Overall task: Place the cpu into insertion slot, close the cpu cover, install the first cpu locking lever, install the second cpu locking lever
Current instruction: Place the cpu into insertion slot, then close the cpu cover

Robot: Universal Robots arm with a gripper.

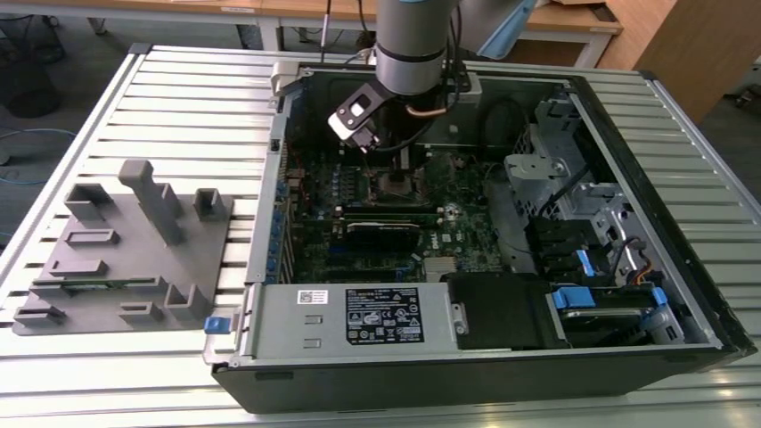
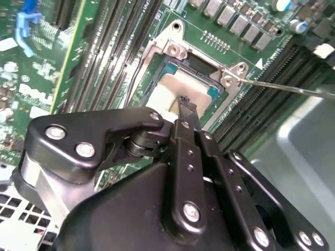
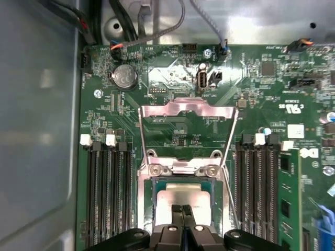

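Surface: slatted metal table (image 1: 178,89), its ribs running across the exterior view.
Room: wooden desks (image 1: 178,9) stand beyond the table's far edge, on a grey floor.
Computer case (image 1: 476,374): black and lying open-side up. It fills the table from the middle to the edge at the exterior view's right.
Power supply (image 1: 356,316): white-labelled, set along the near wall of the case.
Fixture tray (image 1: 131,259): grey, with upright blocks, near the table's edge at the exterior view's left and apart from the case.
Motherboard (image 3: 172,130): green, on the case floor, with a coin battery (image 3: 125,77) near its far edge.
Insertion slot (image 1: 393,189): near the middle of the board, between two banks of black memory slots (image 3: 107,198).
Cpu (image 3: 178,194): seated flat in the slot, silver-grey top up, green margin showing around it.
Cpu cover (image 3: 186,110): swung open, lying back from the slot past its hinge.
Locking lever (image 2: 282,86): thin metal rod, raised clear of the slot.
Gripper (image 3: 183,207): directly over the cpu, fingers pressed together with nothing seen between them. Whether the tips touch the chip's top cannot be told.
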